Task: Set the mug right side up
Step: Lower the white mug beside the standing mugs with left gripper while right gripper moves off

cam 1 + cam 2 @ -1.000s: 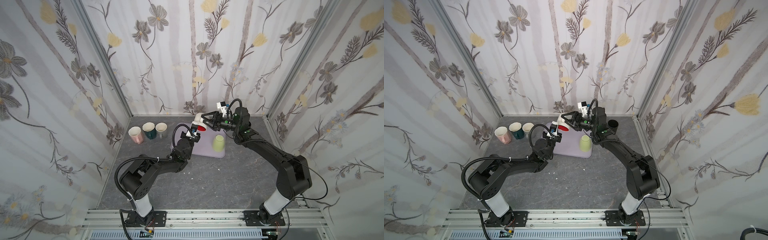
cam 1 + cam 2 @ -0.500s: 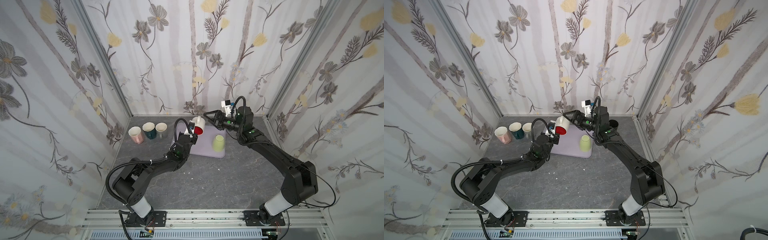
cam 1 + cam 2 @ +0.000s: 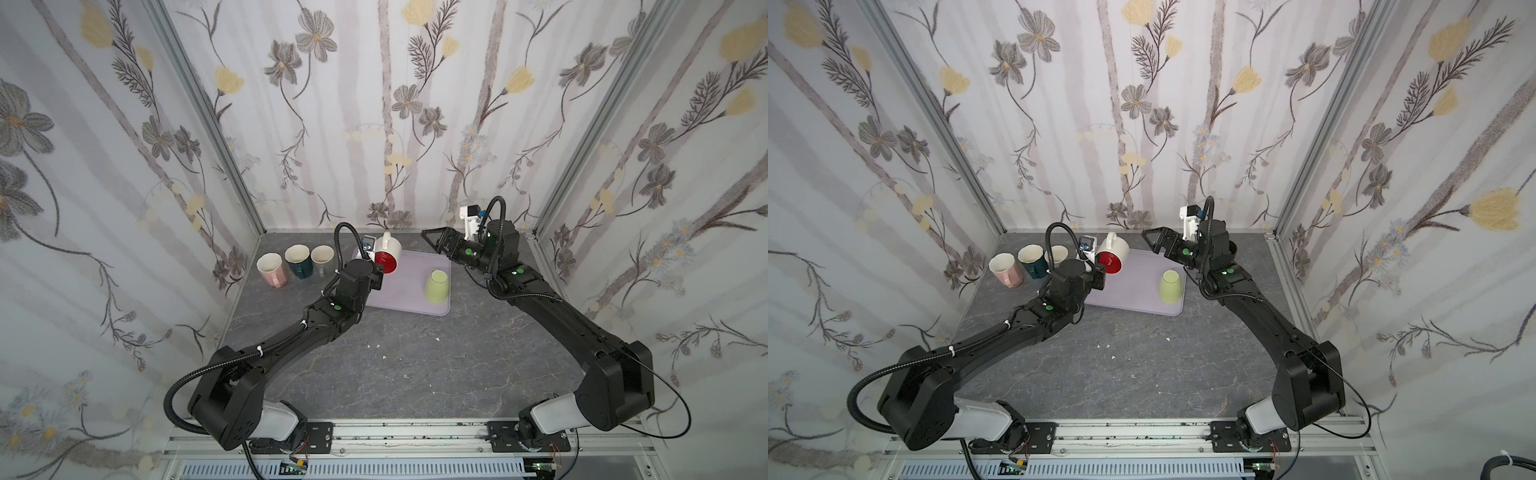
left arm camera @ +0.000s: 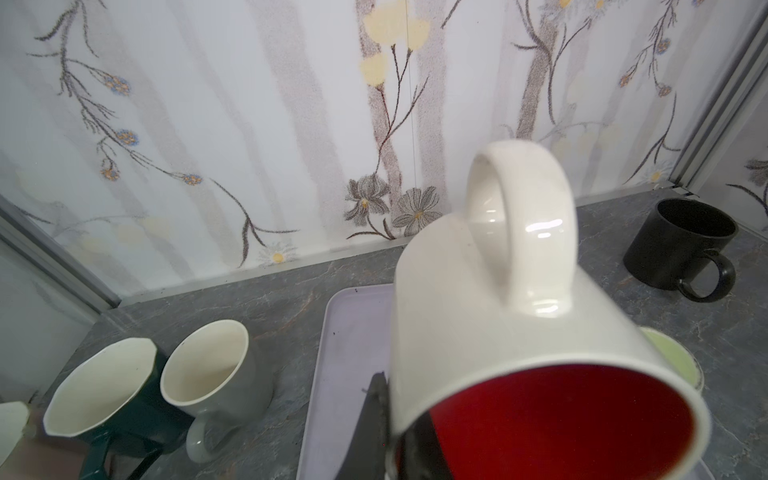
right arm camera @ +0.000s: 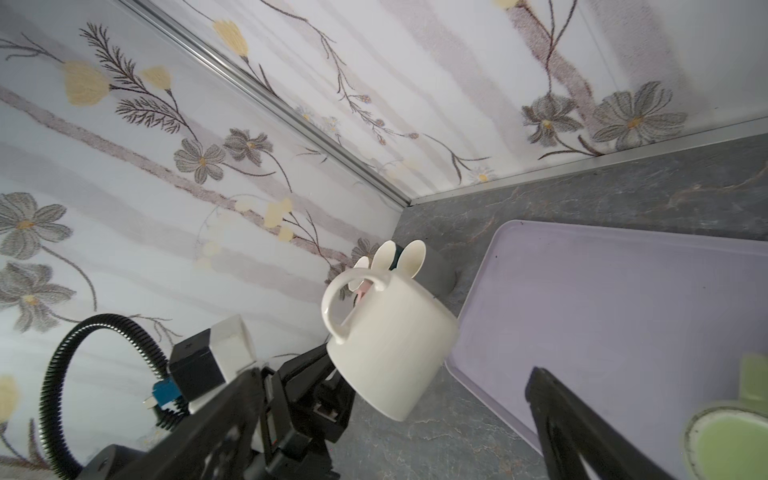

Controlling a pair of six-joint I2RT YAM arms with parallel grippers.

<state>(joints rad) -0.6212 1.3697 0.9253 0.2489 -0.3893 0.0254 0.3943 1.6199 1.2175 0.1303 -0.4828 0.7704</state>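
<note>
A white mug (image 3: 388,252) (image 3: 1112,253) with a red inside hangs in the air over the left end of the lilac tray (image 3: 399,296). It is tipped on its side, handle up, mouth facing the front. My left gripper (image 3: 375,269) (image 3: 1098,271) (image 4: 395,432) is shut on its rim, one finger outside the wall and one inside. In the right wrist view the mug (image 5: 390,345) shows beyond my right gripper's wide-apart fingers (image 5: 582,428). My right gripper (image 3: 434,240) (image 3: 1154,241) stands open and empty, well right of the mug.
A light green mug (image 3: 437,286) stands upside down on the tray's right part. Three upright mugs, pink (image 3: 272,270), dark green (image 3: 299,261) and grey (image 3: 323,257), line the back left. A black mug (image 4: 681,245) stands upright at the back right.
My right gripper has let go of the mug, opened wide and drawn back to the right. The left gripper has kept the mug and shifted slightly left and toward the front.
</note>
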